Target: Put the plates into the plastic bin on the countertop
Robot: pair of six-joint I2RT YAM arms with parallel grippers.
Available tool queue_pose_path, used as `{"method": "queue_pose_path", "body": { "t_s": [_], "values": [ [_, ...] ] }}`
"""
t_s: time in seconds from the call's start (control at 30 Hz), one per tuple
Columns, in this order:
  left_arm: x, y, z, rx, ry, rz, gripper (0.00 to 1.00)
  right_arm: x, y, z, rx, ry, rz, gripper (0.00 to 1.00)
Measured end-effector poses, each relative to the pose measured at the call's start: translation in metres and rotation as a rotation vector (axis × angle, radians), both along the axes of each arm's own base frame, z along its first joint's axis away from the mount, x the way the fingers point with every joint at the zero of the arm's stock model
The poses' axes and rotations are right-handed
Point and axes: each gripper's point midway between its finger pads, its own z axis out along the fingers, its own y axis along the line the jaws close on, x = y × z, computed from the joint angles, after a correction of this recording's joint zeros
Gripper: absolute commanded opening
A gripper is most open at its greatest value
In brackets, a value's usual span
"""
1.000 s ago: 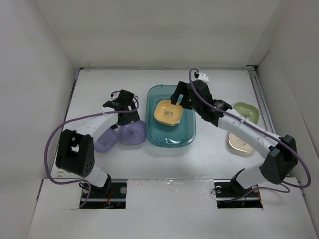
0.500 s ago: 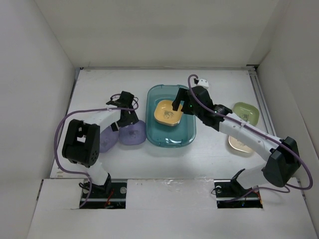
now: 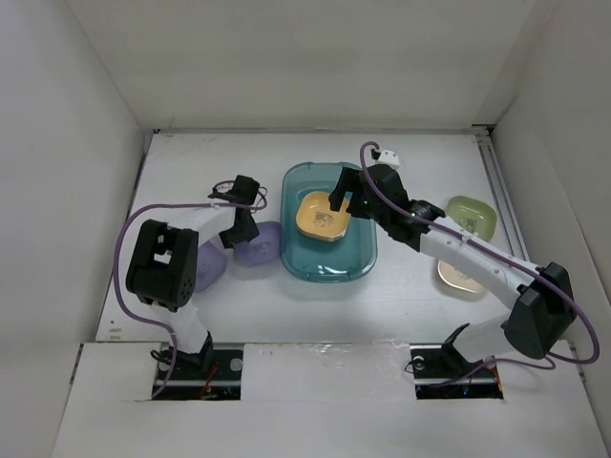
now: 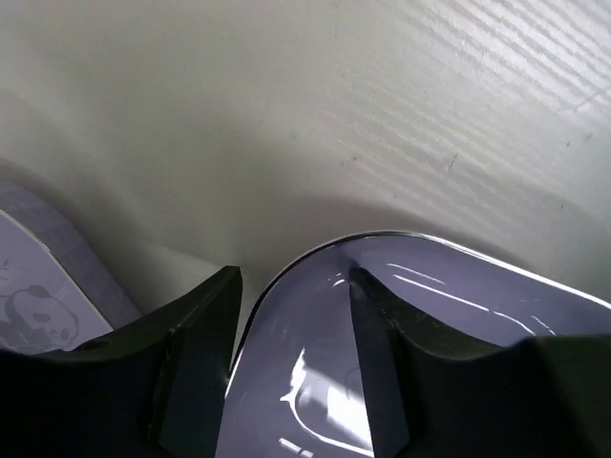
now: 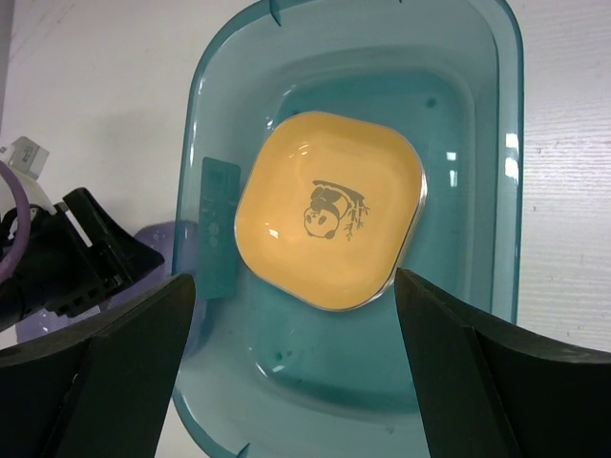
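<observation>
From above, the plastic bin [image 3: 329, 260] sits mid-table [image 3: 410, 157], its long axis running from the near edge toward the far wall. A yellow-orange plate [image 3: 320, 218] lies flat in the bin's far half, hollow side up. The right fingers [image 3: 337, 198] hang over the plate's far right corner. From here I cannot tell how far apart they are. Left of the bin, the left fingers [image 3: 245, 231] come down on the far edge of a purple plate [image 3: 258, 248], which lies just beside the bin's left wall. A second purple plate [image 3: 208, 269] lies further left, half hidden under the left arm. A green plate [image 3: 473, 218] and a cream plate [image 3: 460, 277] lie to the right, well apart from the bin.

In the left wrist view, the left fingers [image 4: 196, 353] are spread and straddle the purple plate's rim, one outside it and one over its hollow, not yet clamped. The second purple plate shows a panda print at the far left.

In the right wrist view, the right fingers [image 5: 115, 372] are spread wide and hold nothing. The yellow-orange plate rests on the bin floor between them, turned a little askew to the bin's walls. Its panda print is upside down in this view. The bin's long axis runs top to bottom here.
</observation>
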Motion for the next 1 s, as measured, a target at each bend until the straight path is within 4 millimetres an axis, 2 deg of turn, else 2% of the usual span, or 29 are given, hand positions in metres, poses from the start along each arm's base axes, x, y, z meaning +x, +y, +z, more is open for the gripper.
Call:
{"method": "queue_pose_path", "body": {
  "t_s": [0.2,0.23,0.27,0.33,0.37,0.6,0.77,0.83,0.93,1.0],
  "values": [
    [0.014,0.007,0.004,0.050,-0.026,0.054,0.25,0.000,-0.001,0.000,-0.004,-0.001,0.001,0.91],
    [0.016,0.010,0.006,0.065,-0.030,0.067,0.17,0.000,-0.001,0.000,-0.005,-0.002,0.001,0.91],
    [0.017,0.012,0.007,0.077,-0.034,0.081,0.13,0.001,-0.001,0.000,-0.006,-0.002,0.001,0.91],
    [0.023,0.015,0.013,0.097,-0.047,0.111,0.10,0.001,-0.001,0.000,-0.006,-0.002,0.001,0.91],
    [0.029,0.016,0.017,0.103,-0.067,0.125,0.00,0.001,-0.001,0.000,-0.006,-0.002,0.001,0.91],
    [0.056,0.031,0.049,0.161,-0.159,0.240,0.00,0.003,-0.005,0.000,-0.009,-0.001,-0.002,0.91],
    [0.062,0.048,0.080,0.240,-0.207,0.315,0.00,0.011,-0.019,-0.004,-0.013,0.002,-0.028,0.91],
    [0.061,0.055,0.098,0.276,-0.236,0.333,0.00,0.013,-0.038,-0.012,-0.022,0.020,-0.061,0.91],
    [0.066,0.054,0.140,0.319,-0.326,0.330,0.00,0.018,-0.064,-0.016,-0.027,0.027,-0.110,0.91],
    [0.074,0.034,0.177,0.323,-0.417,0.279,0.00,0.020,-0.086,-0.014,-0.027,0.018,-0.150,0.91]
  ]
}}
